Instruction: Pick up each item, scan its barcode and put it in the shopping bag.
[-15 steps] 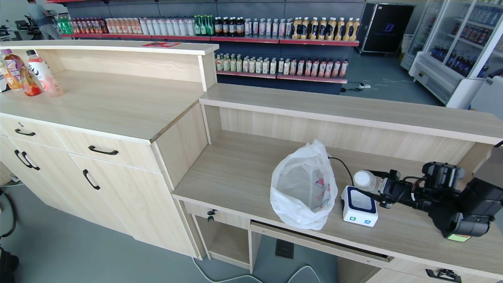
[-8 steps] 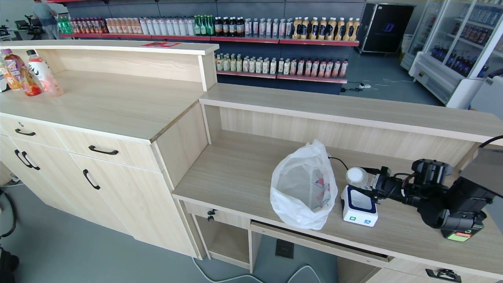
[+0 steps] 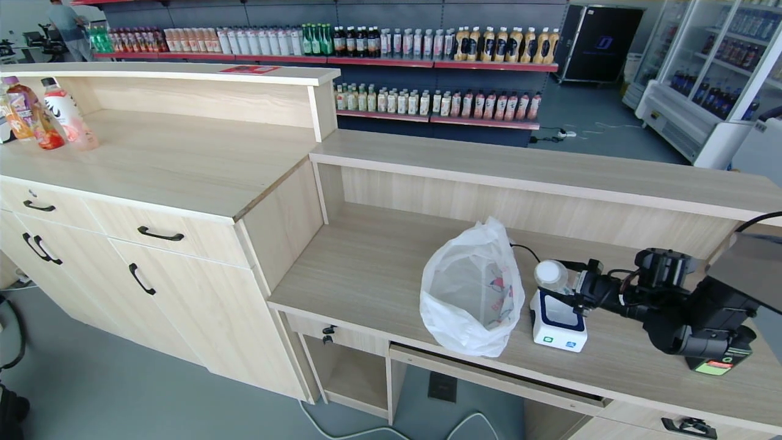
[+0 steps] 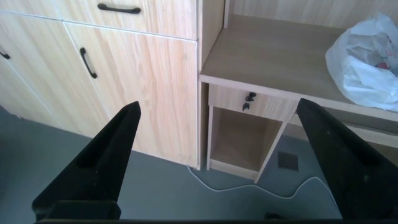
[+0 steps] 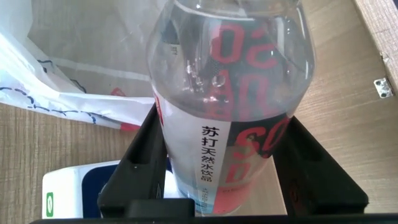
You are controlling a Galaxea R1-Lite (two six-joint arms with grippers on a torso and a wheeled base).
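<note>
Clear plastic bottle (image 5: 230, 106) is gripped by the right end effector (image 3: 567, 286) and held over the white scanner (image 3: 556, 324), just beside the shopping bag (image 3: 470, 299) on the table (image 3: 366, 263). Left end effector (image 4: 217, 109) is spread wide, nothing held.

the bottle (image 5: 230, 93) bears a label with black characters beside large red lettering.

We found the desk (image 3: 366, 269) carrying the bag (image 3: 470, 299), the scanner (image 3: 556, 335) just beside it; bottles (image 3: 36, 113) stood on the higher counter (image 3: 183, 165).
</note>
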